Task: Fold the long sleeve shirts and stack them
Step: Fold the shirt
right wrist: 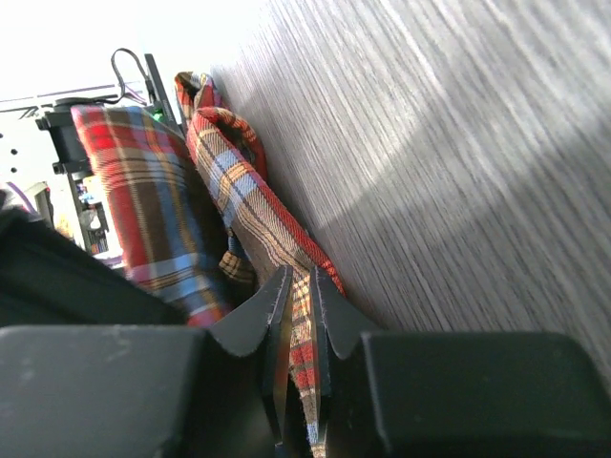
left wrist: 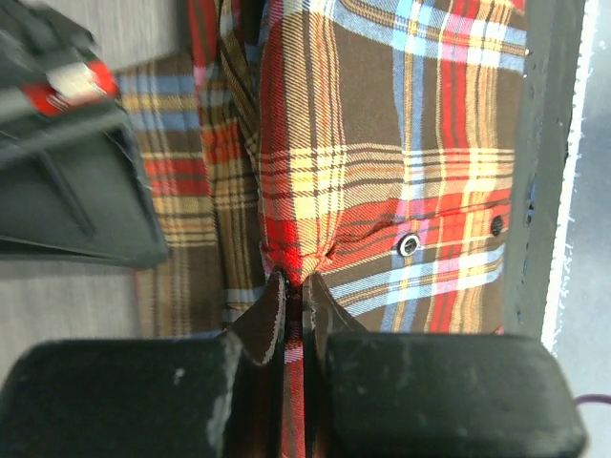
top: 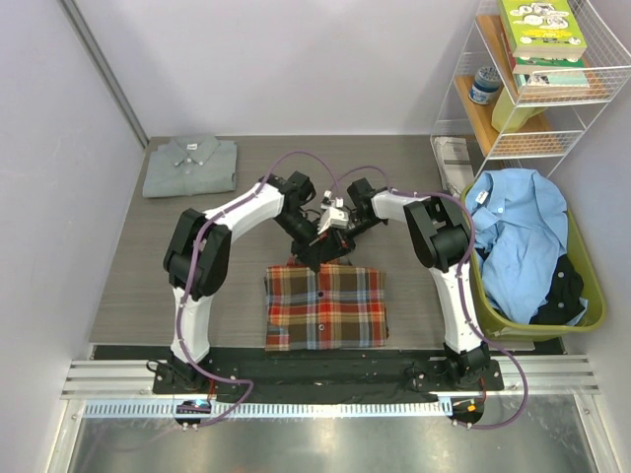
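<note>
Plaid flannel shirt (top: 325,307), folded to a compact rectangle, lies near the front edge of the grey tabletop (top: 138,286), between the two arms' bases. A pale grey shirt (top: 190,165) sits folded at the far left corner, well apart. Both arms reach down to the plaid's far edge. The left end effector (left wrist: 294,291) is clamped tight on a raised ridge of plaid cloth. The right end effector (right wrist: 298,286) is nearly closed, pinching a plaid fold just beside it. Folding appears unfinished and still looks to be the step in hand. The next move likely calls for opening both grips and folding the plaid shirt further where it lies.
</note>
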Robot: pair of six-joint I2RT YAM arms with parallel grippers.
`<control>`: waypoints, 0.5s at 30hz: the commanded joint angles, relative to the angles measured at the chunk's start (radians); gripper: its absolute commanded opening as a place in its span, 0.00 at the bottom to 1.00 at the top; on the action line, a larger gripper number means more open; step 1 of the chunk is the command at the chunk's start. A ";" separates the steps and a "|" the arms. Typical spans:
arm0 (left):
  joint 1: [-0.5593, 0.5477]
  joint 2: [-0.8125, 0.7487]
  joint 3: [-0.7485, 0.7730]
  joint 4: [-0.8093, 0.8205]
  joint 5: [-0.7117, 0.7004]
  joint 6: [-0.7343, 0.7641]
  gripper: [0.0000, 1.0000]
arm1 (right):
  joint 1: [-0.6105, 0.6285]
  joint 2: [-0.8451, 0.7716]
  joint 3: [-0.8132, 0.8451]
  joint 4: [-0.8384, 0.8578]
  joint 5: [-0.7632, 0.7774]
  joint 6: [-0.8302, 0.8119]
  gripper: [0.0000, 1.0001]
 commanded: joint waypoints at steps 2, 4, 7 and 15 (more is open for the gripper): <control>0.022 0.073 0.133 -0.117 -0.001 0.074 0.00 | 0.009 0.013 0.006 -0.023 0.035 -0.048 0.19; 0.037 0.091 0.161 -0.126 -0.001 0.072 0.00 | 0.009 0.010 0.008 -0.029 0.037 -0.046 0.19; 0.051 0.115 0.178 -0.134 -0.013 0.071 0.00 | 0.009 0.010 0.013 -0.037 0.038 -0.072 0.19; 0.072 0.084 0.132 -0.073 -0.030 0.049 0.00 | 0.009 0.007 0.026 -0.057 0.057 -0.091 0.19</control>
